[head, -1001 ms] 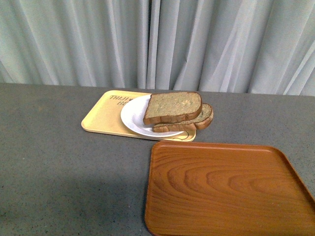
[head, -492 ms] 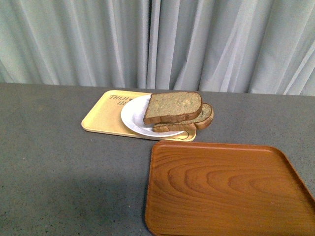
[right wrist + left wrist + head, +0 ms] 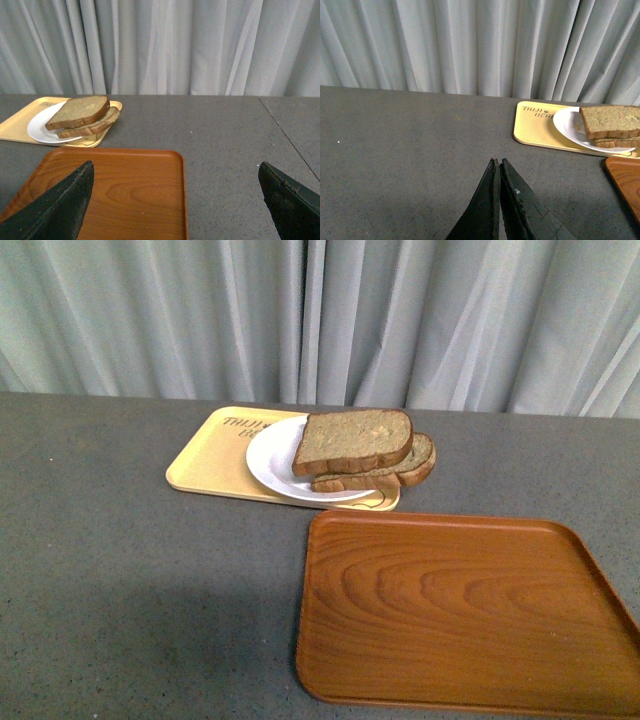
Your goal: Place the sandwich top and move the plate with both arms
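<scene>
The sandwich top (image 3: 354,441) is a squarish brown slice lying on another slice (image 3: 408,469) with a rounded end, both on the white plate (image 3: 270,465). The stack also shows in the left wrist view as the sandwich top (image 3: 611,120) on the plate (image 3: 567,123), and in the right wrist view as the sandwich top (image 3: 80,111) on the plate (image 3: 40,128). My left gripper (image 3: 497,162) is shut and empty over bare table, well short of the plate. My right gripper (image 3: 176,172) is open wide above the wooden tray's far corner. Neither arm appears in the front view.
The plate sits on a yellow rectangular tray (image 3: 205,470) at the back of the grey table (image 3: 120,570). A brown wooden tray (image 3: 460,610) lies in front of it, toward the right. Grey curtains (image 3: 320,320) hang behind the table.
In the front view everything has shifted up slightly, so the camera view moved; the bread, plate and trays keep their places relative to one another.
</scene>
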### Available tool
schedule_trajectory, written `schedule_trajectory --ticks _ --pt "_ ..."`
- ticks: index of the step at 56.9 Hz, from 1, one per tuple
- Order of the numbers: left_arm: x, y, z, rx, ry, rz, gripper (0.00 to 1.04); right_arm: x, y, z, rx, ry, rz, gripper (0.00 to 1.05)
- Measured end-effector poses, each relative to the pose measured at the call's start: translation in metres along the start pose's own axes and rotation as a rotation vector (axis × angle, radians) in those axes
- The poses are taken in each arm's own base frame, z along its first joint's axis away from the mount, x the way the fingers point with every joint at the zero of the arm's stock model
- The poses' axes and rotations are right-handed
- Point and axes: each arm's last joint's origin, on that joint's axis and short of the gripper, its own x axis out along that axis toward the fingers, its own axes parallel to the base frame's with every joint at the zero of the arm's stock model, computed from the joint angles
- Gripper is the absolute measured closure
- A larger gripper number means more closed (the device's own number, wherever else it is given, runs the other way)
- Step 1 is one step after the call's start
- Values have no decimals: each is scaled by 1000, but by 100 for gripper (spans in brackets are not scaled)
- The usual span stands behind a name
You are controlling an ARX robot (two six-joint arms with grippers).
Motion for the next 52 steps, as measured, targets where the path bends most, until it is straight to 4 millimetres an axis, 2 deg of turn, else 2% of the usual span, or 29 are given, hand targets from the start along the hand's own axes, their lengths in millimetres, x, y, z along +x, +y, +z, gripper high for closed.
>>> schedule_trajectory --ticks 4,7,35,37,52 --pt "0 0 0 0 0 0 103 0 0 0 0 0 0 9" --pt "0 0 0 -1 0 0 98 0 0 0 0 0 -1 9" --pt "0 0 0 0 -1 0 11 0 0 0 0 0 0 9" --pt "0 0 0 2 -1 0 7 0 0 0 0 0 0 9" --pt "0 0 0 2 -1 0 9 0 0 0 0 0 0 9"
